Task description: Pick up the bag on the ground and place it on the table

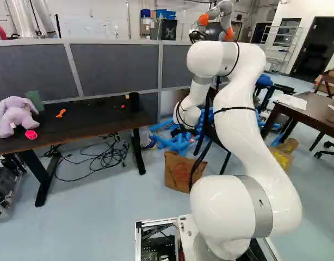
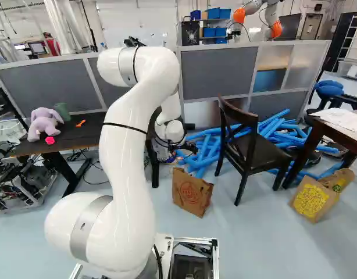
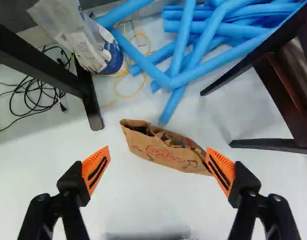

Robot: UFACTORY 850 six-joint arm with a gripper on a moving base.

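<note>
Paper bag stands on the floor near the middle of the right base view, its mouth gaping. The wrist view shows crumpled paper and dark bits inside, too jumbled to name. The gripper has its fingers spread wide with nothing held between them; the bag lies ahead of them.

Close by, a dark chair stands right of the bag in the right base view, and blue tubes sprawl behind both. The black table's leg rises left of the bag in the left base view. Beside that leg, the wrist view shows a plastic sack, contents unclear.

At the left of the left base view, the black table bears a purple plush toy and, toward its right end, a black cup. A second paper bag, yellow-printed, sits lower right in the right base view.
</note>
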